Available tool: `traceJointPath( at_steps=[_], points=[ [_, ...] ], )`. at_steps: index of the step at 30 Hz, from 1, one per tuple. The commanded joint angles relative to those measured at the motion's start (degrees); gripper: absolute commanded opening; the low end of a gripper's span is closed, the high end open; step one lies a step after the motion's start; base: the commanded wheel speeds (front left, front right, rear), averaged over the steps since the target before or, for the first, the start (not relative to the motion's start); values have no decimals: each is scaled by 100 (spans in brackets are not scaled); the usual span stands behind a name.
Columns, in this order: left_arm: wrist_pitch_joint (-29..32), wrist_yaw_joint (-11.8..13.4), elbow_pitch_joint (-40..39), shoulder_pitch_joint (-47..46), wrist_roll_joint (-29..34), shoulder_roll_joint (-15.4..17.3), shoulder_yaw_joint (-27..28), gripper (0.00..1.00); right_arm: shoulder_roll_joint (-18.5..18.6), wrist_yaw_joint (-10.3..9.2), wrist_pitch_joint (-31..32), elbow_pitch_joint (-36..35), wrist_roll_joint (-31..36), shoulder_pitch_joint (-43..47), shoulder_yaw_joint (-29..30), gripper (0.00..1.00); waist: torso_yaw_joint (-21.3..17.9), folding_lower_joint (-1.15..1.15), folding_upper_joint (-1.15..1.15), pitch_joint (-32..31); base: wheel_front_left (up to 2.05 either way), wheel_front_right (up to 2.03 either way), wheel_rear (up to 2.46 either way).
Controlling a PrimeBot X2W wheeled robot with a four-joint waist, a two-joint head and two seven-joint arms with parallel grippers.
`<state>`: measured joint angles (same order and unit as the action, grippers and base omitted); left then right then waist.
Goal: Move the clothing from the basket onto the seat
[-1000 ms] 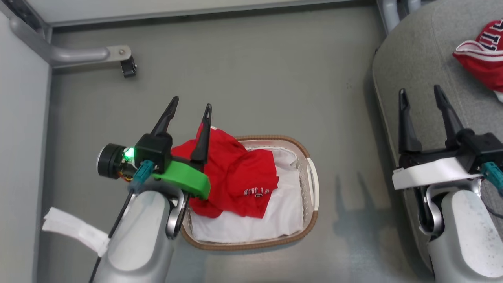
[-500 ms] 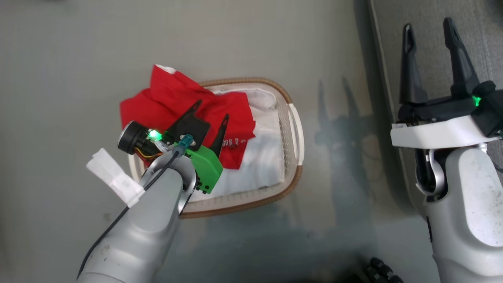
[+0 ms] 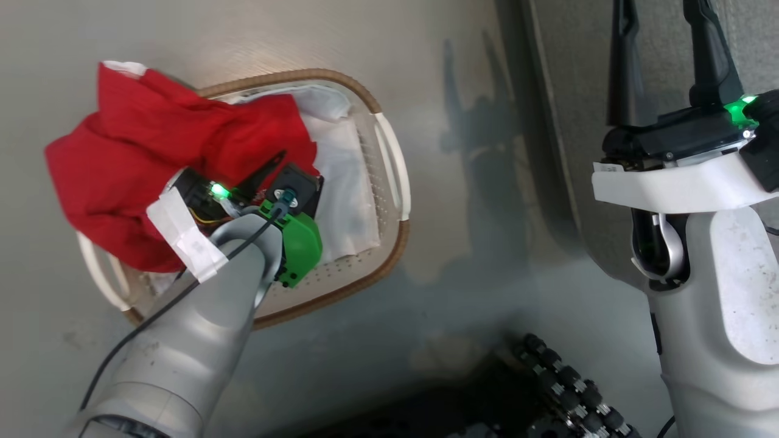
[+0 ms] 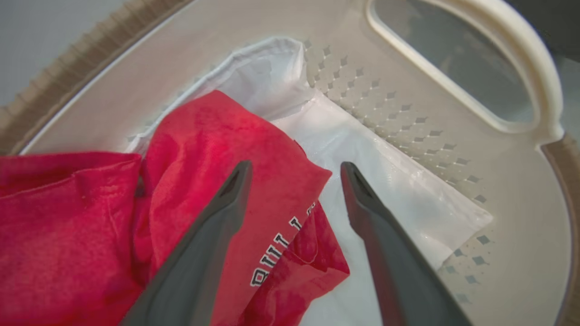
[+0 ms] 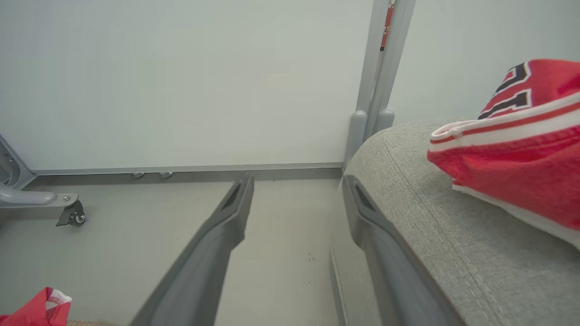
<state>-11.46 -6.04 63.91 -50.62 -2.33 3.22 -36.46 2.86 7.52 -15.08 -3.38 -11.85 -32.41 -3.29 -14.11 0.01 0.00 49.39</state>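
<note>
Within the last second the robot has bent forward, so the head view has swung down over the basket [image 3: 389, 261]. That whole-picture shift is the camera's move, not the basket's. The real change is the left arm's. A second ago the left gripper [image 4: 295, 170] hovered above the basket's left edge with its fingers pointing away. Now it has tipped over and reaches down into the basket, jaws spread wide. I judge it is lining up a grasp on the shirt [image 3: 152, 152], which has not been taken yet.

The shirt lies bunched in the basket's left half and spills over the far left rim towards the floor [image 3: 456, 61], with the white liner [image 3: 347, 182] under it. The right gripper [image 5: 295, 181] has stayed spread and idle beside the seat [image 5: 430, 217].

From the head, the wrist covers the left fingertips. The left wrist view makes them plain: they straddle the shirt's hem corner by the lettering [image 4: 276, 246], one finger above red cloth and the other above liner. Whether either tip touches fabric I cannot tell.

The right wrist view adds the other half of the job: the shorts [image 5: 512, 154] already rest on the seat near its edge. So the shirt looks like the last piece left to move.
</note>
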Motion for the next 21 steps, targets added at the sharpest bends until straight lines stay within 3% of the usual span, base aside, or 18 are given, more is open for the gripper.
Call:
traceJointPath(
  at_steps=[1, 7, 13, 14, 15, 16, 17, 21],
  points=[
    [14, 45, 87, -150, 55, 114, 1, 100, 7, -5, -13, -32, -67, -83, -39, 100, -449, -1, 0, 430, 0, 0, 0],
    [107, 229, 449, -370, 108, 271, -49, 100, 7, -5, -13, -59, -243, -107, -168, 100, -626, -1, 0, 569, 0, 0, 0],
    [171, 589, 667, -496, 80, 398, -29, 100, 8, -5, -12, -70, -324, -118, -230, 100, -711, -1, 0, 639, 0, 0, 0],
    [191, 634, 692, -521, 71, 420, -23, 92, 7, -5, -13, -74, -331, -116, -234, 100, -718, -1, 0, 647, 0, 0, 0],
    [206, 680, 717, -545, 47, 430, -11, 55, 8, -5, -13, -78, -337, -116, -234, 100, -724, -1, 0, 657, 0, 0, 0],
    [208, 709, 734, -554, 30, 427, -6, 31, 7, -5, -13, -78, -345, -116, -231, 100, -726, -1, 0, 663, 0, 0, 0],
    [204, 709, 750, -553, 0, 418, 2, 0, 8, -5, -13, -76, -344, -113, -223, 100, -722, -1, 0, 667, 0, 0, 0],
    [89, 672, 763, -505, -62, 331, -16, 0, 9, -5, -13, -27, -299, -94, -175, 100, -651, -1, 0, 620, 0, 0, 0]
  ],
)
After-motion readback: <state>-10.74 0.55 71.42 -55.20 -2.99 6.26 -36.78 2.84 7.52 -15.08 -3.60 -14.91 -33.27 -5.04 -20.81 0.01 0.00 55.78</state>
